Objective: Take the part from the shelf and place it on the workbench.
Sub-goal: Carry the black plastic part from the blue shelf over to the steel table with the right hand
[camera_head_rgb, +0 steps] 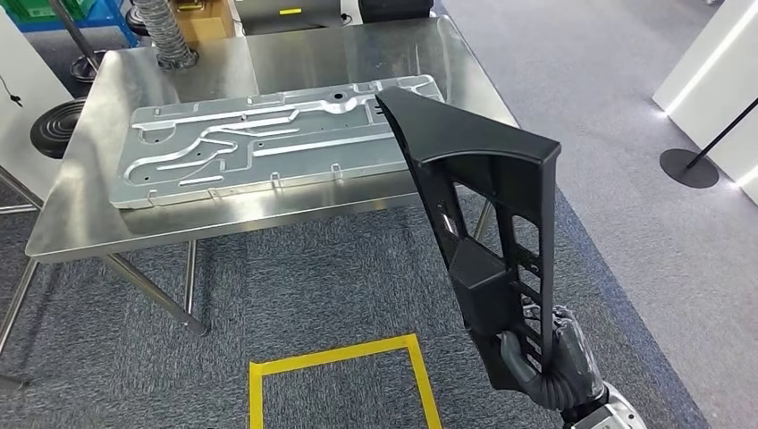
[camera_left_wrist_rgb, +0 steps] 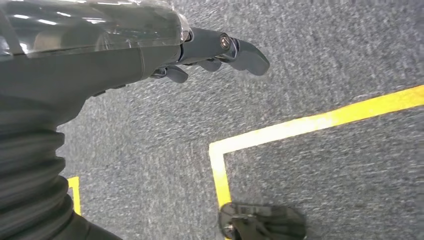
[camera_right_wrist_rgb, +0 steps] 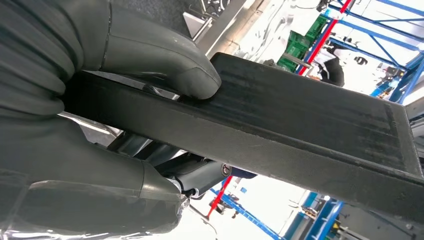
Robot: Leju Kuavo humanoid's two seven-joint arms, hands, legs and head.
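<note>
Right hand (camera_head_rgb: 559, 362) gripping black part (camera_head_rgb: 487, 206) by its lower end, held upright over carpet just off workbench (camera_head_rgb: 89, 206) front edge. Left hand (camera_left_wrist_rgb: 220, 50) hanging released, fingers apart, above yellow tape (camera_left_wrist_rgb: 300, 125).

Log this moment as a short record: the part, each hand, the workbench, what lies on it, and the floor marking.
part: black plastic part, long and ribbed, held up in front of the workbench
right hand: right hand grips the part's lower end; thumb pressed on its flat face
left hand: left hand holds nothing, over the grey carpet
workbench: steel workbench, part not yet on it
on workbench: stamped metal panel
floor marking: yellow tape outline
</note>
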